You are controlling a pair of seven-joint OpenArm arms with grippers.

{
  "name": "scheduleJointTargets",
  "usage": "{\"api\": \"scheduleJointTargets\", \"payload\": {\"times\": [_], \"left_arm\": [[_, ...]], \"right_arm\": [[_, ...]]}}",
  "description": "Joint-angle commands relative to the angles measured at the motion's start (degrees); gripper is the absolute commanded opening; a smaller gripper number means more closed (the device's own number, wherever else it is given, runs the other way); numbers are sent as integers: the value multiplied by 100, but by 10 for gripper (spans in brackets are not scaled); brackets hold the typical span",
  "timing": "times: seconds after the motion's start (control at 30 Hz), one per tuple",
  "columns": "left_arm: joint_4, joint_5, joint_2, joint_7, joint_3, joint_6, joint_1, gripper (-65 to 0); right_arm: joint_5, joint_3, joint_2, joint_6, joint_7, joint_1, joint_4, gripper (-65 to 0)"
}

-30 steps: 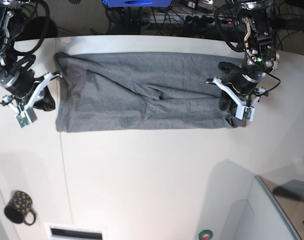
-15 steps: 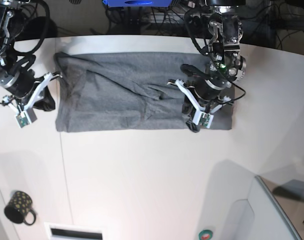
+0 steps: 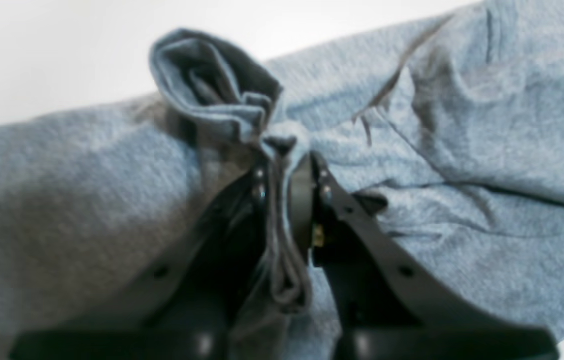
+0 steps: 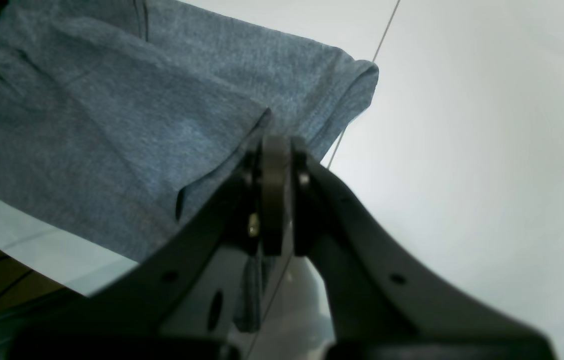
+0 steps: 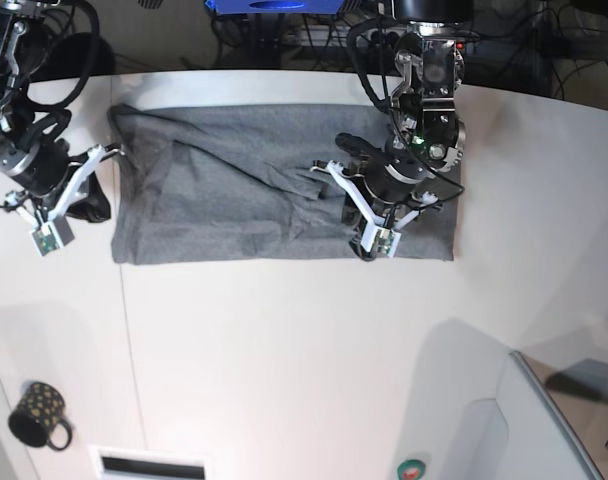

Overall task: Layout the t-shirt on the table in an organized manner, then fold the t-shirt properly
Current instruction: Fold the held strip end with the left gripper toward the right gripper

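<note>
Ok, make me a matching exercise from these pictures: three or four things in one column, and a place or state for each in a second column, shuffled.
Things:
1. left gripper
2. right gripper
3. black dotted mug
4. t-shirt

Places or states:
A. near the table's front edge, far from the fabric
B. shut on a bunched fold, over the shirt
C. spread as a long grey band
D. shut at the shirt's end by the dark seam line

Pairs: 1-B, 2-D, 3-A, 4-C

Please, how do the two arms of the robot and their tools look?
Both arms are black with loose black cables. Each carries a white bracket holding a small green camera board. The left tool and right tool have matte black fingers with small screws. A green light glows on the left arm.
</note>
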Motion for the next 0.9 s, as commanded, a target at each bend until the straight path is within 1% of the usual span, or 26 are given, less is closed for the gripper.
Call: {"api": "scheduleJointTargets", "payload": {"times": [0.0,0.17,0.27,0.5,0.63,0.8,0.87], "left_arm": [[42,-64,24,-112,19,-13,-62,-650],[-73,-64,24,-121,37,-13,-62,-650],[-46,-64,16,-121,257,5,-62,-650],[-64,-73,33,-94,503,22,-194,-650],[-55,-73,33,-94,547,312,-212,-650],[349,-73,33,-77,564,321,-186,-650],[446,-73,33,-77,670,330,-168,-650]], "right_arm": [[109,35,51,6,126,54,105,-627],[109,35,51,6,126,63,105,-627],[109,35,51,6,126,63,105,-627],[109,35,51,6,126,63,105,-627],[109,35,51,6,126,63,105,-627],[109,35,51,6,126,81,105,-627],[109,35,51,6,117,125,97,-627]]}}
